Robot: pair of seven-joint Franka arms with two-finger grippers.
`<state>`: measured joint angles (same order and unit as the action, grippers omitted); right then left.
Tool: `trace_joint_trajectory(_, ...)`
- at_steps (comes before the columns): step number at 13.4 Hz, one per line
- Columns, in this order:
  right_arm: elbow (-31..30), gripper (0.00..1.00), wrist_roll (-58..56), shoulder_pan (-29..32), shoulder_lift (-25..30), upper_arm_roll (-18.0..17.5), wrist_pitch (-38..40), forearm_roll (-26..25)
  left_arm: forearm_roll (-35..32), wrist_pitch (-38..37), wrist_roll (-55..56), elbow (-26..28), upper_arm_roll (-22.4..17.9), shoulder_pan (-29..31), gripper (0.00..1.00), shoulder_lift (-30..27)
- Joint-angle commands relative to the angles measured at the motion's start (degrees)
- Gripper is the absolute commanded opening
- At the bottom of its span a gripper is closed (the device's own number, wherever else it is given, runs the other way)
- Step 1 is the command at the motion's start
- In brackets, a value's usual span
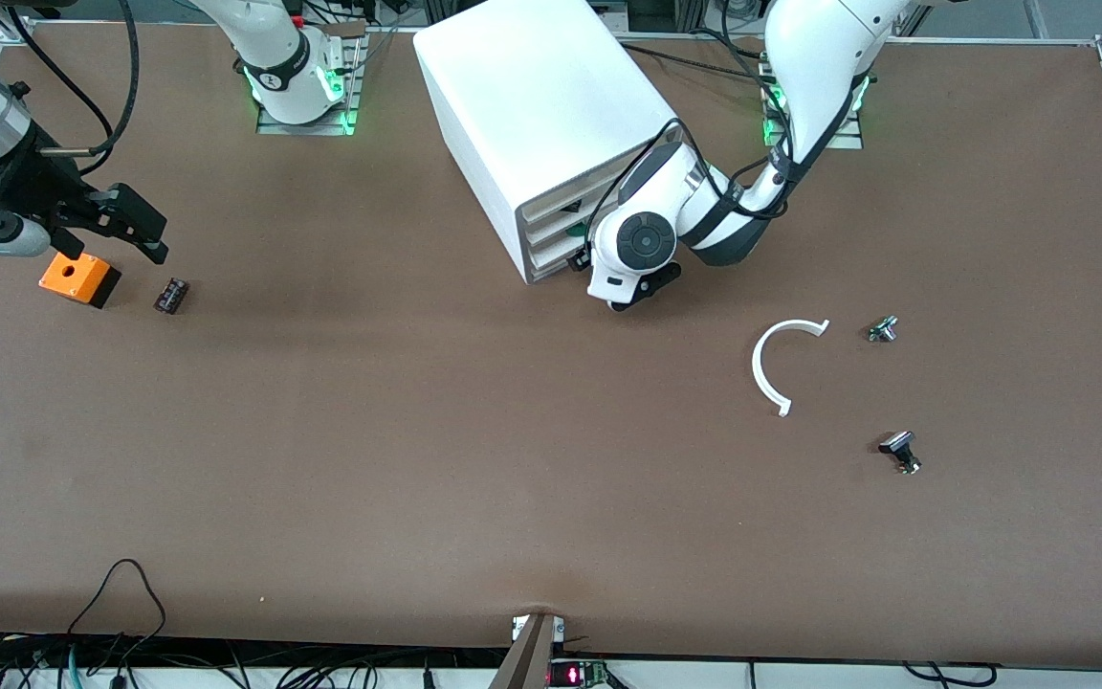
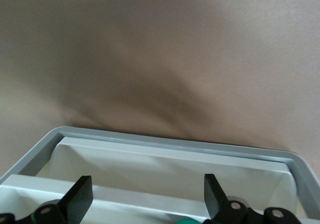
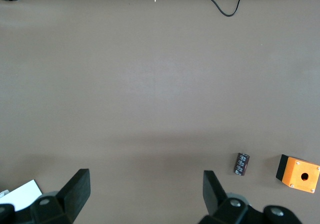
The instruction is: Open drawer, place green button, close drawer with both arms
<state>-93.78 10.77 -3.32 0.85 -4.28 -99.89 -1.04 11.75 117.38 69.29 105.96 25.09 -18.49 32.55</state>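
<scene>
Left gripper (image 2: 145,196): sitting at the front of the cabinet (image 1: 532,105), over the drawer (image 2: 170,171); jaws spread wide, pinching nothing; fingers (image 2: 80,196) showing black against the white tray.
Drawer: standing slightly pulled out from the stacked cream fronts; a sliver of green is showing at the wrist view's edge between the fingers, too little to say whether it is the button.
Right gripper (image 1: 116,234): hanging over the table (image 1: 417,431) at the right arm's end, above the orange box (image 1: 79,278); jaws spread, holding nothing.
Small dark cylinder (image 1: 171,295): lying just beside the orange box.
White curved piece (image 1: 812,327): lying toward the left arm's end; two small capped parts (image 1: 883,329) (image 1: 900,450) resting near it.
</scene>
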Motion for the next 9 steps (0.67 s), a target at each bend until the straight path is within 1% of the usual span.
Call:
trace_joint_trajectory(1,2.0,1.0,-1.6,1.0,-1.1,0.3,4.9,0.2,1.5,-2.5,-0.3,-0.4,0.5,0.7,0.98,-0.7)
trace_joint_trajectory(2,2.2,1.0,-3.5,1.9,-1.0,0.2,6.3,0.2,1.2,-2.6,-0.6,-0.7,0.5,1.0,0.98,-1.1)
trace_joint_trajectory(4,2.1,1.0,-3.9,2.6,-0.7,0.3,6.8,0.3,0.5,-2.7,-0.6,-2.0,0.1,1.3,0.98,-1.3)
trace_joint_trajectory(5,2.1,1.0,-3.5,2.6,-0.7,0.3,7.1,0.2,-2.1,-3.5,-0.4,-2.9,0.0,1.2,0.98,-1.2)
trace_joint_trajectory(6,2.2,1.0,-4.1,2.6,-0.7,0.2,7.0,0.2,-6.6,-5.7,-0.5,-4.2,0.0,1.6,0.98,-1.4)
trace_joint_trajectory(7,2.6,1.0,-4.1,2.5,-0.8,0.2,7.0,0.2,-9.7,-9.3,-1.4,-6.4,0.2,2.9,0.98,-1.4)
trace_joint_trajectory(9,3.7,1.0,-4.2,2.5,-1.1,0.2,7.3,0.2,-10.7,-14.4,-4.6,-10.4,-0.1,4.2,0.98,-1.4)
